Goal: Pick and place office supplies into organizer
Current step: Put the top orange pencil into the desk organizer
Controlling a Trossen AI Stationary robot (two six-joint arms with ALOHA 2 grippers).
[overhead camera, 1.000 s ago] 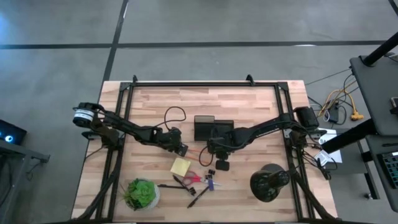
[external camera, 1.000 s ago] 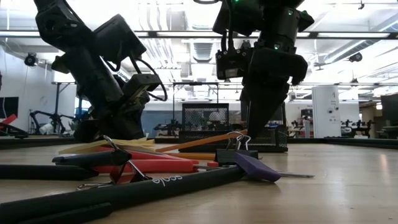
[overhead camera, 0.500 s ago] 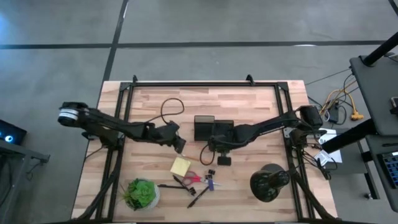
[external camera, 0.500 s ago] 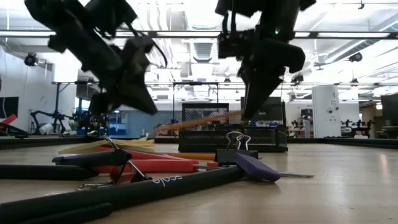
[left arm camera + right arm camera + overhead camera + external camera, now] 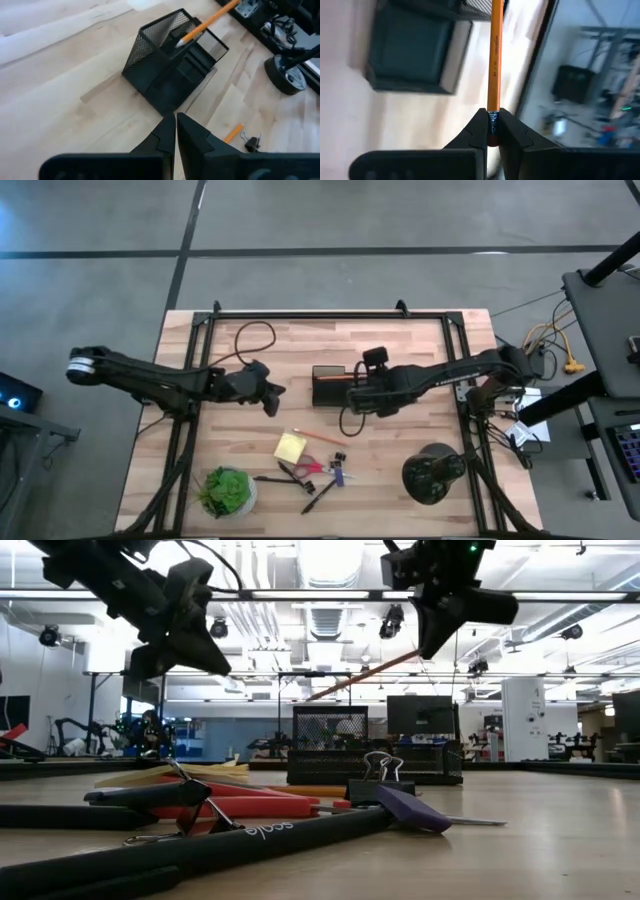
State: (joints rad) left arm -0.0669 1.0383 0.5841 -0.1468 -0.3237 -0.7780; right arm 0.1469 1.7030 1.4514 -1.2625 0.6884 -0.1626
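My right gripper (image 5: 492, 124) is shut on a thin orange pencil (image 5: 495, 50) and holds it in the air over the black wire-mesh organizer (image 5: 330, 385). In the low view the pencil (image 5: 365, 675) slants down from the gripper (image 5: 432, 640). Its sharp tip (image 5: 178, 43) is just above the organizer's top (image 5: 330, 710). My left gripper (image 5: 176, 120) is shut on nothing, raised to the organizer's left (image 5: 272, 396). A yellow sticky-note pad (image 5: 290, 446), red-handled scissors (image 5: 306, 468), black pens (image 5: 318, 496), black clips (image 5: 339, 457), a purple piece (image 5: 337, 476) and a second orange pencil (image 5: 318, 437) lie flat on the table. My right gripper pinches the pencil's eraser end (image 5: 493, 116) between its two fingers. The pencil sticks out sideways from the fingers, which slant down from the table's right side toward the organizer. It is lifted clear, tilted with its tip lowest.
A green potted plant (image 5: 227, 490) stands at the near left and a round black domed object (image 5: 432, 472) at the near right. Bare wood lies along the table's far edge (image 5: 330, 335). Black frame rails (image 5: 200, 360) run along both sides.
My right gripper has risen from the table with the pencil, rolled its wrist and swung toward the organizer. The pencil, low and nearly level before, now hangs clear and slants tip-down over the box. My left gripper has risen and drawn back toward the table's left edge, still shut.
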